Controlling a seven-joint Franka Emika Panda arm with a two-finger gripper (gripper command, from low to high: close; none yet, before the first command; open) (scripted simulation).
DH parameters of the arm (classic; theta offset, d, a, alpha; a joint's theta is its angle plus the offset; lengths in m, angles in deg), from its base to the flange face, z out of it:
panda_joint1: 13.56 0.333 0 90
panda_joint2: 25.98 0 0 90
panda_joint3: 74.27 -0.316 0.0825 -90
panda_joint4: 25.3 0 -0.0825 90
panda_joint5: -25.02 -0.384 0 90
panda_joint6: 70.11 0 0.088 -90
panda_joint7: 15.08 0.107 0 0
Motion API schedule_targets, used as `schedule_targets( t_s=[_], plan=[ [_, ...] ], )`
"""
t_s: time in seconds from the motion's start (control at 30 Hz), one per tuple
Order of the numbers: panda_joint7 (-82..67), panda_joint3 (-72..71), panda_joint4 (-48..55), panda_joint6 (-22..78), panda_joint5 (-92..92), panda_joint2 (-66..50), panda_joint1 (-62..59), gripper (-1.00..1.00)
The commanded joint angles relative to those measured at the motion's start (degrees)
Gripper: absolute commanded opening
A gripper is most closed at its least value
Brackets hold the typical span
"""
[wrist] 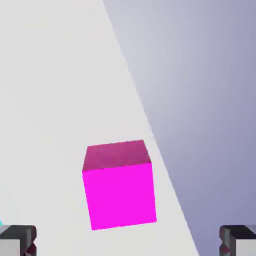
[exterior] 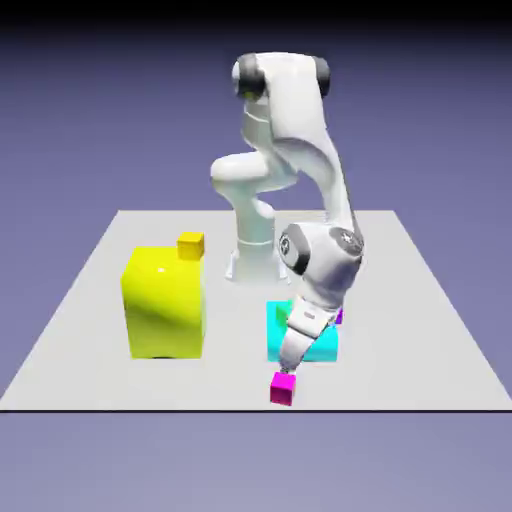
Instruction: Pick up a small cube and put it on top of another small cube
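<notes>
Magenta cube (exterior: 283, 389) sits ungrasped just below the wide-open, empty claw (exterior: 286, 370); lifting and stacking on the yellow cube (exterior: 191, 246) remain.

A simulated robot-lab scene, rendered rather than filmed: 1 white, jointed robot arm (exterior: 300, 120) stands on a flat, pale grey tabletop (exterior: 400, 350) with plain, bright-coloured blocks (exterior: 167, 310), against a featureless blue-violet backdrop (exterior: 80, 120) shading to black at the top.
</notes>
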Motion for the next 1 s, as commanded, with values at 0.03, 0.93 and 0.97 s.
schedule_targets(
  t_s=[0.03,0.93,0.97],
  plan=[
    [0.4,0.2,0.0,-2.1,0.3,-2.1,-0.3,0.00],
    [37.1,3.0,-9.0,34.7,-12.6,37.5,-27.0,-1.00],
    [39.2,3.2,-9.5,36.6,-13.3,39.6,-28.5,-1.00]
  ],
)
